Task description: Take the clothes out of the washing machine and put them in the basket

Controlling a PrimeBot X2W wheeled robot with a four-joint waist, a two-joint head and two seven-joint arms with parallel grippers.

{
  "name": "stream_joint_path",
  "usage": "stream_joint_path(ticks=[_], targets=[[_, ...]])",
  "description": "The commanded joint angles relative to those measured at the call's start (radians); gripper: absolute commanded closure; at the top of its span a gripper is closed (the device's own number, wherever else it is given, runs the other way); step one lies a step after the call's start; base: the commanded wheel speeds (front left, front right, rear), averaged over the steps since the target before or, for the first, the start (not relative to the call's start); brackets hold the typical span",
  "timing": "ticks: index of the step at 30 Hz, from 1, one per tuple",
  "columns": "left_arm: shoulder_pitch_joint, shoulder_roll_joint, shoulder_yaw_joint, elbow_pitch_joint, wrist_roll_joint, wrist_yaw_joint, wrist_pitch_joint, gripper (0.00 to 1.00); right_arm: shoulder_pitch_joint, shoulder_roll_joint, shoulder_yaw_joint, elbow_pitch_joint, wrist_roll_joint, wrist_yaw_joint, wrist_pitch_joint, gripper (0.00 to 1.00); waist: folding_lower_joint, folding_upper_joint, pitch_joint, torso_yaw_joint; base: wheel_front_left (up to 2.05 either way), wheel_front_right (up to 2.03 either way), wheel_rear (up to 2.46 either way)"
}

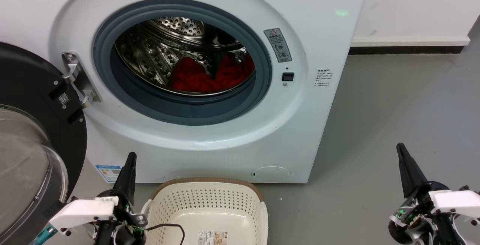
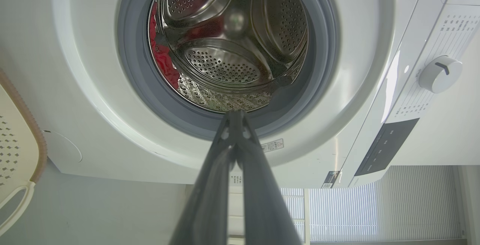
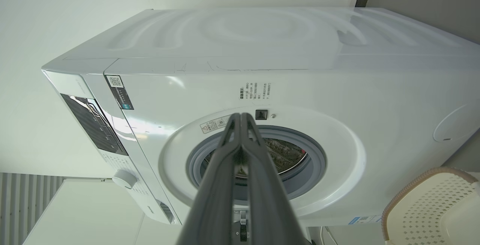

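Red clothes [image 1: 210,74] lie heaped at the bottom of the steel drum of the white washing machine [image 1: 322,42], whose door [image 1: 26,136] hangs open at the left. In the left wrist view a strip of the clothes [image 2: 162,59] shows at the drum's left edge. The cream basket [image 1: 210,207] with a brown rim stands on the floor in front of the machine, with nothing but a label inside. My left gripper [image 1: 131,157] is shut, low beside the basket's left side. My right gripper [image 1: 400,148] is shut too, over the floor at the far right.
Grey floor [image 1: 393,98] spreads to the right of the machine, ending at a white wall with a dark skirting [image 1: 405,49]. A black cable [image 1: 172,228] drapes over the basket's near left part. The machine's control knob [image 2: 439,73] shows in the left wrist view.
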Motion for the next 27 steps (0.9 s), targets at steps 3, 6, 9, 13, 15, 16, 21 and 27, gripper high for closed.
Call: stream_joint_path(ticks=[3,6,9,13,15,16,21,27], targets=[[-0.005,-0.001,0.003,-0.001,0.000,-0.002,0.002,1.00,-0.012,0.004,0.001,0.001,-0.004,0.000,0.000,1.00,0.0000,0.0000,0.000,0.000,0.00,0.00,0.00],[-0.005,-0.001,0.003,-0.001,0.000,-0.002,0.002,1.00,-0.012,0.004,0.001,0.001,-0.004,0.000,0.000,1.00,0.0000,0.0000,0.000,0.000,0.00,0.00,0.00],[-0.005,-0.001,0.003,-0.001,0.000,-0.002,0.002,1.00,-0.012,0.003,0.001,0.001,-0.004,0.000,0.000,1.00,0.0000,0.0000,0.000,0.000,0.00,0.00,0.00],[-0.005,-0.001,0.003,-0.001,0.000,-0.002,0.002,1.00,-0.012,0.003,0.001,0.001,-0.004,0.000,0.000,1.00,0.0000,0.0000,0.000,0.000,0.00,0.00,0.00],[-0.005,-0.001,0.003,-0.001,0.000,-0.002,0.002,1.00,-0.012,0.003,0.001,0.001,-0.004,0.000,0.000,1.00,0.0000,0.0000,0.000,0.000,0.00,0.00,0.00],[-0.005,-0.001,0.003,-0.001,0.000,-0.002,0.002,1.00,-0.012,0.003,0.001,0.001,-0.004,0.000,0.000,1.00,0.0000,0.0000,0.000,0.000,0.00,0.00,0.00],[0.000,0.000,0.000,0.000,0.000,0.000,0.000,1.00,0.000,0.000,0.000,0.000,0.000,0.000,0.000,1.00,0.0000,0.0000,0.000,0.000,0.00,0.00,0.00],[0.025,-0.002,-0.008,0.022,0.007,0.000,-0.015,0.00,0.023,0.001,0.011,0.019,-0.010,0.000,-0.014,0.00,0.0000,0.0000,0.001,0.000,0.00,0.00,0.00]])
